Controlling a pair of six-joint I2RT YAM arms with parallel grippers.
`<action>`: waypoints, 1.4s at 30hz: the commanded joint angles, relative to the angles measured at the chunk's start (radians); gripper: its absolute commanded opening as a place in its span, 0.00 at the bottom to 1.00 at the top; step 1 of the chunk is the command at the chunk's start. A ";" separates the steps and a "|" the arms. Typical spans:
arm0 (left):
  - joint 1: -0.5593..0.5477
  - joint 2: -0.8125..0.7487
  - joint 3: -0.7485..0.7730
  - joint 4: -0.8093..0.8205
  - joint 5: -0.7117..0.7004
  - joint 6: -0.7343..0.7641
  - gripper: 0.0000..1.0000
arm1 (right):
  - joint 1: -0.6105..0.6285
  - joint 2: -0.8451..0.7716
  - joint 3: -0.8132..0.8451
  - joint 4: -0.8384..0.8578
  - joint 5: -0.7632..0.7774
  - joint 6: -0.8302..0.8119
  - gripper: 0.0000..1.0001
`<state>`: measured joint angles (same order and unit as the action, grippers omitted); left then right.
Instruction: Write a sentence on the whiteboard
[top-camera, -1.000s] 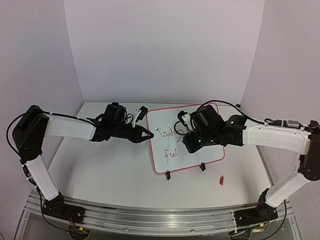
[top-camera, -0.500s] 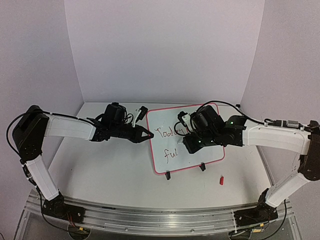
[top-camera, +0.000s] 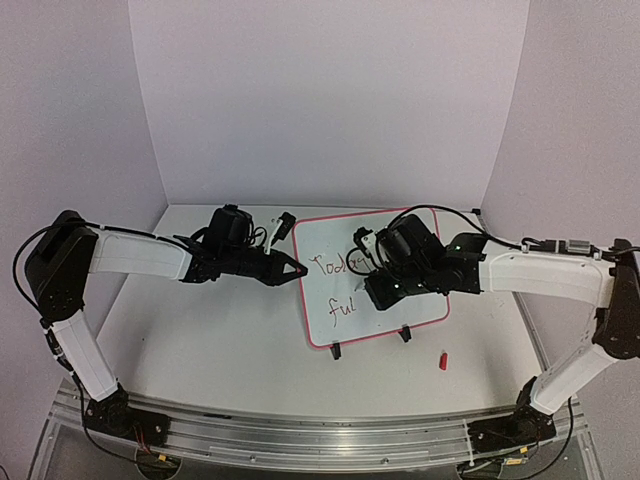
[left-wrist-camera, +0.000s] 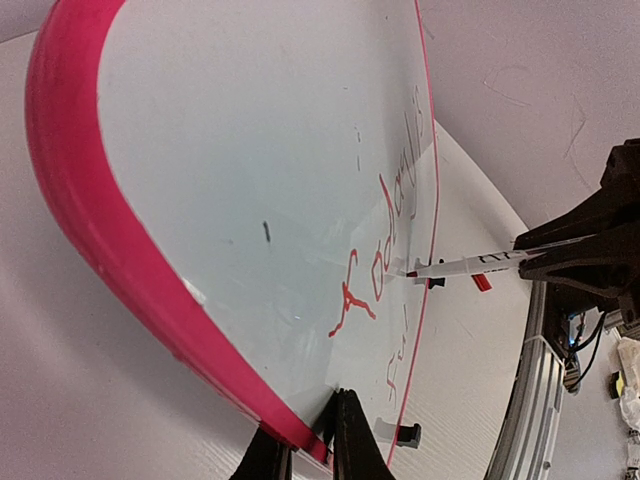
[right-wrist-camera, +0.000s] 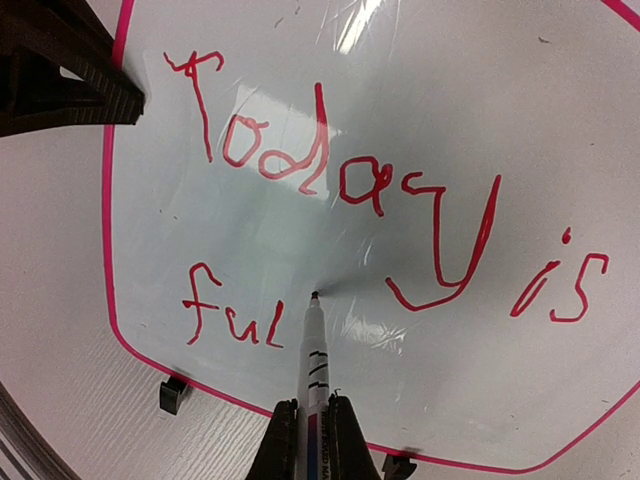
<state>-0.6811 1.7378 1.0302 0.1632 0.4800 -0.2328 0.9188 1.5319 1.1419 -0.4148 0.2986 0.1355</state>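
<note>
The whiteboard (top-camera: 415, 305) has a red-pink frame and stands tilted on the table. It also shows in the left wrist view (left-wrist-camera: 250, 150) and the right wrist view (right-wrist-camera: 300, 80). The sentence is in red marker: "Today is" (right-wrist-camera: 340, 180) above "ful" (right-wrist-camera: 232, 318). My left gripper (top-camera: 298, 268) (left-wrist-camera: 312, 440) is shut on the board's left edge. My right gripper (top-camera: 372, 288) (right-wrist-camera: 312, 430) is shut on a white marker (right-wrist-camera: 315, 370). The marker's tip rests on the board just right of "ful". The marker also shows in the left wrist view (left-wrist-camera: 470, 265).
The board leans on a stand with black feet (top-camera: 336, 351) at its near edge. A small red marker cap (top-camera: 443, 360) lies on the table in front of the board's right corner. Purple walls enclose the table on three sides.
My right arm has come down slightly at the board's lower line. My left arm and the board have not moved.
</note>
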 joint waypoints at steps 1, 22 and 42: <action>0.026 0.069 -0.014 -0.154 -0.356 0.155 0.00 | -0.003 0.009 -0.013 -0.010 0.001 0.021 0.00; 0.026 0.063 -0.012 -0.151 -0.356 0.157 0.00 | -0.003 -0.007 -0.061 -0.066 -0.042 0.076 0.00; 0.026 0.064 -0.018 -0.149 -0.358 0.161 0.00 | -0.003 -0.107 -0.040 -0.077 -0.038 0.065 0.00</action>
<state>-0.6823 1.7367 1.0306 0.1612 0.4763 -0.2319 0.9195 1.5060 1.0969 -0.4898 0.2634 0.1949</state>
